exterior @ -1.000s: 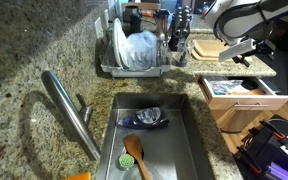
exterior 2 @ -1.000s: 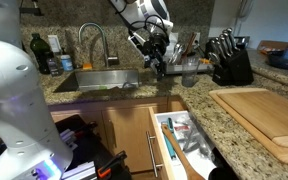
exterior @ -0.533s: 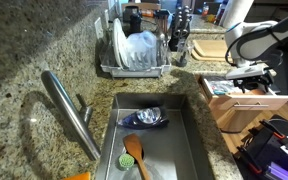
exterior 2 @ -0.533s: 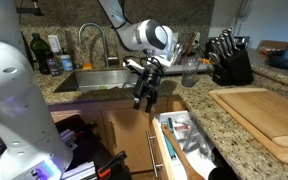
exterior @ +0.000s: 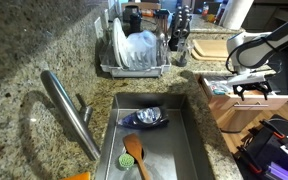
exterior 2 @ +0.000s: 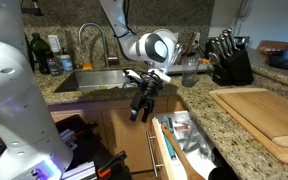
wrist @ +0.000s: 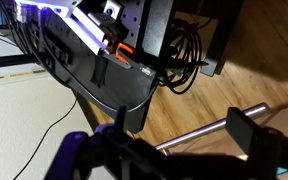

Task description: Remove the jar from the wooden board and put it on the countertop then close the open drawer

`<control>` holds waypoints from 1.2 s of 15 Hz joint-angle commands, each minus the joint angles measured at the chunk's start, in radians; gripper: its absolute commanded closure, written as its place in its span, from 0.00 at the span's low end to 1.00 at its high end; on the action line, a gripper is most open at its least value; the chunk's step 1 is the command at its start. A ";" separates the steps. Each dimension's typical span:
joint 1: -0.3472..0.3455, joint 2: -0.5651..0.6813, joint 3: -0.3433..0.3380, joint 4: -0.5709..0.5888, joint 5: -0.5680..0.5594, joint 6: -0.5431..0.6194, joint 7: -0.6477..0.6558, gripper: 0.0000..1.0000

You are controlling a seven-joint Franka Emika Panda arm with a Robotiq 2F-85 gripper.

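The gripper [exterior 2: 139, 108] hangs in front of the open drawer [exterior 2: 162, 140], just off its pale front. In the wrist view its fingers [wrist: 246, 128] are spread wide and hold nothing, with the drawer's metal bar handle [wrist: 199, 135] running across the gap beyond them and the wooden floor below. The arm [exterior 2: 149, 48] reaches out from over the counter [exterior 2: 209, 105] and bends down past its edge. The wrist is turned so the fingers point down and out away from the cabinet.

The drawer should handle easily. It is a stiff wooden box, probably on runners, lightly loaded with flat white and blue things. A steady push should send it home. The flat front panel is the safest place to press. The bar would also serve, though polished metal is slippery (a finger could skid off it). Pushing square to the front should keep it from racking.

The jar [exterior 2: 189, 72] looks to be already off the wooden board [exterior 2: 264, 115]. It stands upright on the counter beside the knife block [exterior 2: 229, 65], well apart from the gripper.
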 commanded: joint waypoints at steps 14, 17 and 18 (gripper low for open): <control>0.126 0.318 -0.136 0.069 -0.011 0.417 0.675 0.00; 0.168 0.299 -0.207 0.065 -0.075 0.498 0.813 0.00; 0.180 0.271 -0.235 0.053 -0.099 0.516 0.851 0.00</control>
